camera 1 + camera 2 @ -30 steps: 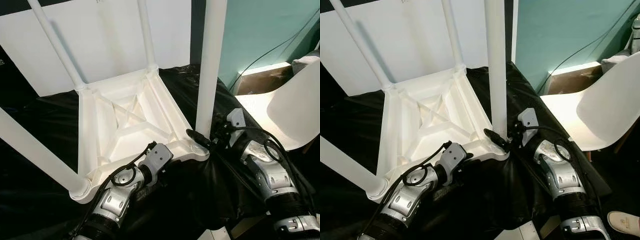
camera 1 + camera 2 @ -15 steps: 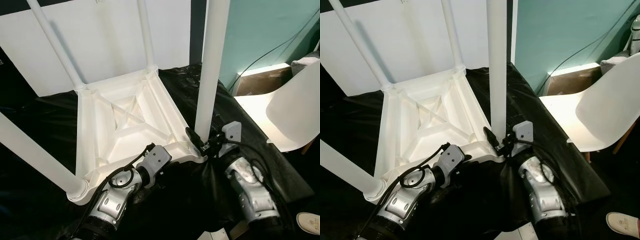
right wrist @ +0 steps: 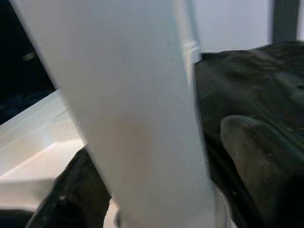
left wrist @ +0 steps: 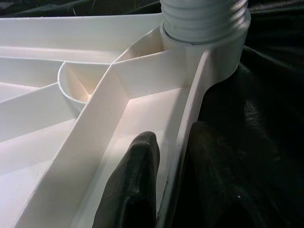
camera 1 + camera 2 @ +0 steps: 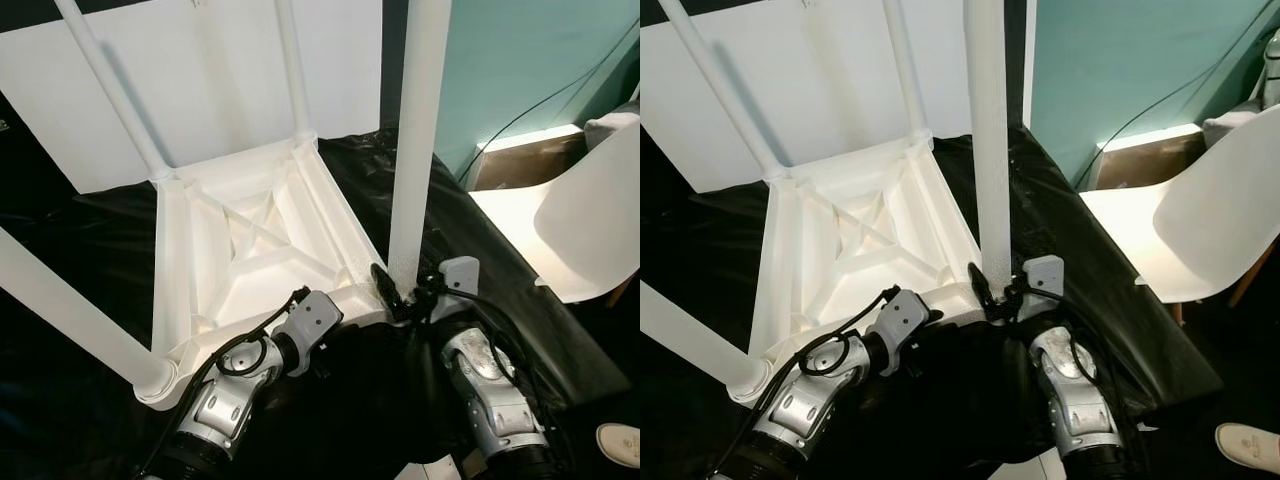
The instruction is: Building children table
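Right fingers [image 3: 247, 156]: black, one each side of the near-right leg's base, open around it. Close-up is blurred.
Left fingers [image 4: 135, 185]: pinching the near side rail of the frame, one finger inside the rail, the other outside against the black cloth.
Right gripper [image 5: 398, 290]: at the near-right corner of the frame, low on the leg.
Left gripper [image 5: 312, 335]: at the near edge of the frame, between the two near corners, partly hidden by its wrist.
Children table [image 5: 250, 250]: white plastic, upside down on the black cloth, ribbed X-braced underside facing up, four legs standing up from the corners.
Near-right leg [image 5: 418, 140]: upright, seated in its corner socket [image 4: 209, 28]; threaded collar shows at the socket in the left wrist view.
Near-left leg [image 5: 70, 310]: in its socket, runs out of frame to the left.
Far legs [image 5: 110, 90]: both seated at the far corners.
Black cloth [image 5: 90, 230]: covers the worktop under the frame, wrinkled.
White board [image 5: 200, 80]: upright behind the table.
White chair [image 5: 1200, 220]: to the right, off the worktop, beside a teal wall [image 5: 1120, 60].
Shoe [image 5: 1248, 445]: pale, on the floor at lower right.
Labels/writing: none readable.
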